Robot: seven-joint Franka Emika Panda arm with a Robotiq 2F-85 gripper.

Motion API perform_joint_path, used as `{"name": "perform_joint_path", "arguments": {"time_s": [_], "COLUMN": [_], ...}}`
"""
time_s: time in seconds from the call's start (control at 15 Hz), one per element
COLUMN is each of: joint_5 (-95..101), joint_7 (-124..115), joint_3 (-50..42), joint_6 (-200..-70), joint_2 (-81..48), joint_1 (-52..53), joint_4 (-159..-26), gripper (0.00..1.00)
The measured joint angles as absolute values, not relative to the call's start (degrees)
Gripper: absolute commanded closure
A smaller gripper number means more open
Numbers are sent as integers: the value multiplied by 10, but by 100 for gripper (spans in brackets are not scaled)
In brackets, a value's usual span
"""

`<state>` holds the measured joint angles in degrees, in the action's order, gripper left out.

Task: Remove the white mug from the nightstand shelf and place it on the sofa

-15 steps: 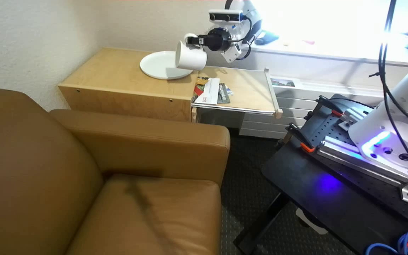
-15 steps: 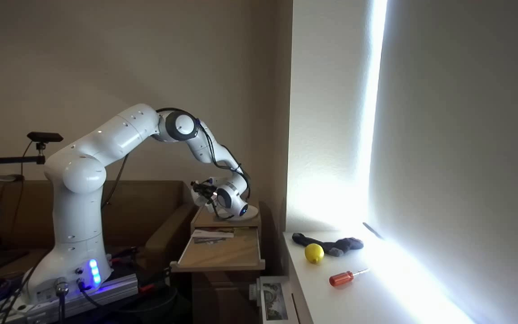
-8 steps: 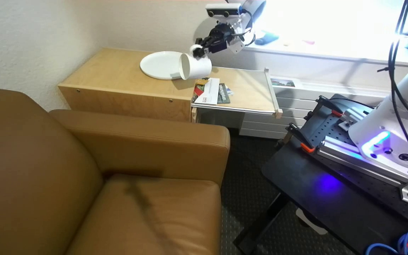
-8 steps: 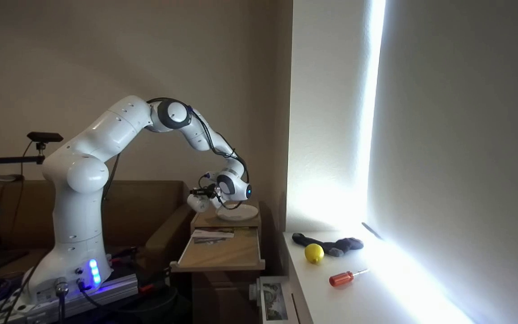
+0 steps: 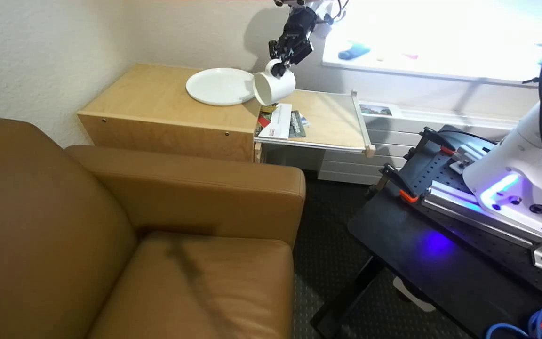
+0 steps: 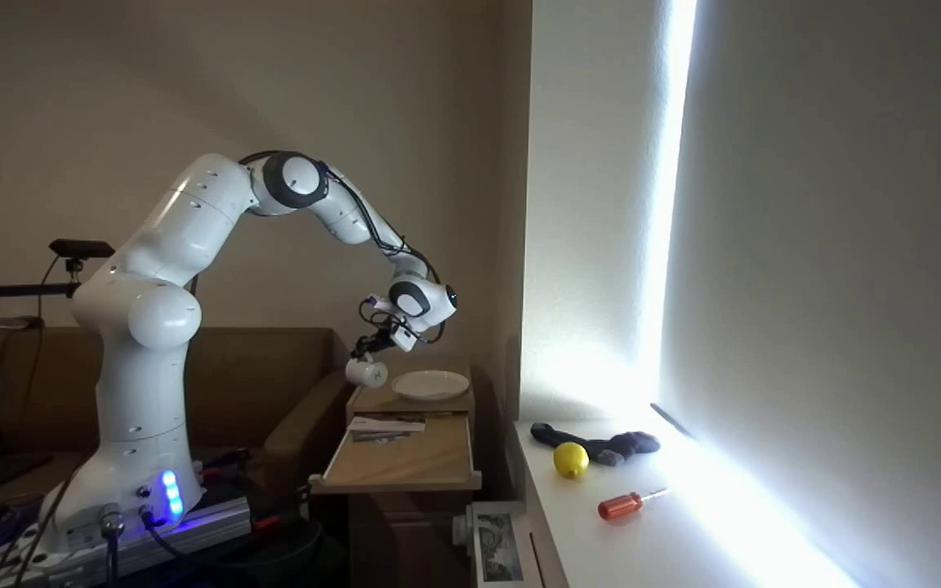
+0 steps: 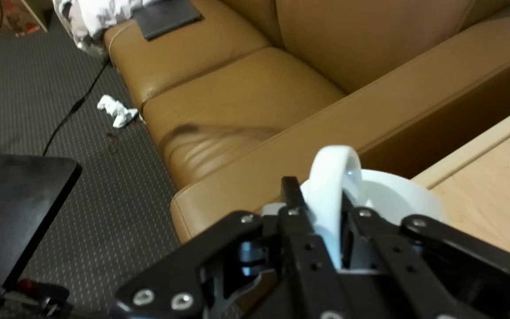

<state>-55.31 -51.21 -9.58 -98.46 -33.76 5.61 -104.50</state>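
the arm (image 6: 207, 200) arches high, its jaws angled down and pinching the white mug (image 5: 278, 88) by its handle (image 7: 327, 195).

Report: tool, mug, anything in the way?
Tool shut on handle. White mug aloft, tilted. Sofa arm possibly in the way to the seat.

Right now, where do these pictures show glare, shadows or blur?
In both exterior views, glare bleaches part of the windowsill; in an exterior view, a dark shadow streaks the sofa; in the wrist view, a shadow crosses it too, and the white mug looks slightly soft.
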Motion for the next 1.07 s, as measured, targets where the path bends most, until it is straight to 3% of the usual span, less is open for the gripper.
{"name": "perform_joint_path", "arguments": {"time_s": [0.53, 1.07], "joint_5": [-325, -448], "joint_7": [-634, -614], "joint_3": [-86, -30], "joint_6": [-1127, -980], "joint_2": [-229, -254], "joint_1": [82, 16], "joint_4": [-1089, -1078], "gripper": [96, 96]}}
